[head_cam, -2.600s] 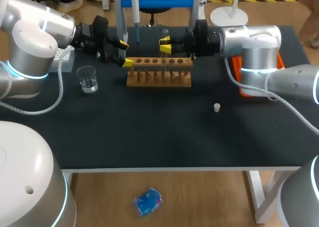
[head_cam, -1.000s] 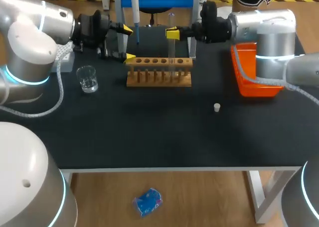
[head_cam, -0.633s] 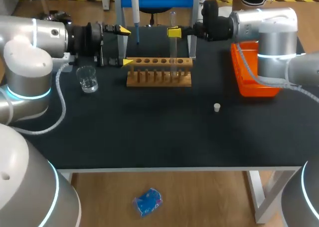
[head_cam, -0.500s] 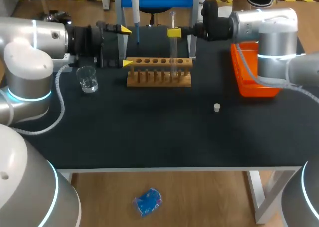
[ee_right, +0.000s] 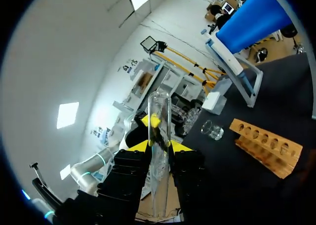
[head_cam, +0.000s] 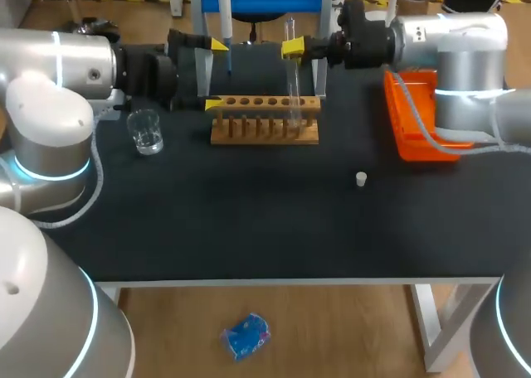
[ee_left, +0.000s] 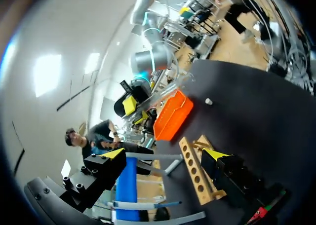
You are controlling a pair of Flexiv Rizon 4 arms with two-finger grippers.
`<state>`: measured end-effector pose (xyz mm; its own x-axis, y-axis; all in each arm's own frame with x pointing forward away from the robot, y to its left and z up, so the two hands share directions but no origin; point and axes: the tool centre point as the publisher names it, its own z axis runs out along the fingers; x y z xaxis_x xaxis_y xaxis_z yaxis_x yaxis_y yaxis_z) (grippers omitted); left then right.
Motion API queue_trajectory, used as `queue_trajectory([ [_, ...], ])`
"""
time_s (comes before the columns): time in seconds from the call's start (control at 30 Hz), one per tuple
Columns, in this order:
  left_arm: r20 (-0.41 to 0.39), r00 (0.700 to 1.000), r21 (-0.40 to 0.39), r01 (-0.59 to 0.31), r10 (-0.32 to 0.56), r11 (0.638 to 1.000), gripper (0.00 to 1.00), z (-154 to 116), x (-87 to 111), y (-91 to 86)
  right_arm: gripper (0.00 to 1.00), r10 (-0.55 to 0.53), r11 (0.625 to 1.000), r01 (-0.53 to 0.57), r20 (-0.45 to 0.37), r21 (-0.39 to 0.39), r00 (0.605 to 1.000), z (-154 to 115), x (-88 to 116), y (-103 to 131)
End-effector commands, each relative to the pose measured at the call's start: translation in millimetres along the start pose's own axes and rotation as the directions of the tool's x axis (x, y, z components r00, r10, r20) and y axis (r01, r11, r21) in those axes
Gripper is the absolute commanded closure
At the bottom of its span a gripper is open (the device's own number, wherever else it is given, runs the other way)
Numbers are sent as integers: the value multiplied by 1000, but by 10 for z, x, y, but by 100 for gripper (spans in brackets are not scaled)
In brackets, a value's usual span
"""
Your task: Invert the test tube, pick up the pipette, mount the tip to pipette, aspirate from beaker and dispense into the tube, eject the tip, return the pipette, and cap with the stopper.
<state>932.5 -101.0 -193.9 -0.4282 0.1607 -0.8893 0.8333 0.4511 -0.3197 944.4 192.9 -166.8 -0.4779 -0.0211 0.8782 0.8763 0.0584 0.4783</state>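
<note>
My right gripper (head_cam: 292, 48) is shut on a clear test tube (head_cam: 291, 79), held nearly upright and slightly tilted above the wooden rack (head_cam: 264, 119). In the right wrist view the tube (ee_right: 159, 116) stands between the gripper's (ee_right: 159, 145) fingers, with the rack (ee_right: 266, 145) and the glass beaker (ee_right: 212, 129) ahead. My left gripper (head_cam: 216, 75) is wide open and empty at the rack's left end, in front of the pipette (head_cam: 224, 5) that hangs on its stand. From the left wrist, its gripper (ee_left: 165, 154) frames the rack (ee_left: 195, 171).
The beaker (head_cam: 145, 132) stands left of the rack. A small white stopper (head_cam: 361, 178) lies on the black table at mid-right. An orange tray (head_cam: 412, 121) sits at the right under my right arm. A white tip box (ee_right: 215, 102) is at the far left.
My right gripper has shifted slightly right with the tube, which now tilts a little. My left arm has turned and its open gripper has edged right toward the pipette stand.
</note>
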Motion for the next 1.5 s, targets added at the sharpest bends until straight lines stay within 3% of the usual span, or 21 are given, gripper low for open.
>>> queue_trajectory([
  [0.03,63,988,-12,-144,144,990,0,-6,62,-12,100,25,1000,-26,62,3,998,-8,74,-1],
  [0.13,63,988,-12,-144,144,990,0,-6,62,-12,100,25,1000,-26,62,3,998,-8,74,-1],
  [0.17,82,975,5,-210,209,978,0,-11,59,-45,100,25,1000,-26,62,3,998,-8,74,-1],
  [0.2,74,954,-30,-288,289,957,0,-15,60,-58,100,68,998,-68,60,-4,996,-7,72,-9],
  [0.27,133,930,-12,-343,342,939,0,-17,50,-105,100,105,994,-103,69,-25,992,-8,71,-14],
  [0.43,146,886,28,-447,439,894,0,1,22,-195,100,210,977,-207,62,-53,976,-10,41,-35],
  [0.73,194,877,147,-470,440,870,0,84,23,-370,100,319,947,-316,51,-63,946,20,-46,-150],
  [0.97,192,877,165,-471,440,866,0,239,25,-490,100,341,939,-339,23,-64,940,80,-137,-163],
  [1.23,254,849,163,-510,463,845,0,369,41,-632,100,373,927,-372,0,-50,928,185,-253,-142],
  [1.5,297,829,148,-531,475,835,0,433,61,-646,100,428,903,-428,-21,-32,904,232,-281,-108],
])
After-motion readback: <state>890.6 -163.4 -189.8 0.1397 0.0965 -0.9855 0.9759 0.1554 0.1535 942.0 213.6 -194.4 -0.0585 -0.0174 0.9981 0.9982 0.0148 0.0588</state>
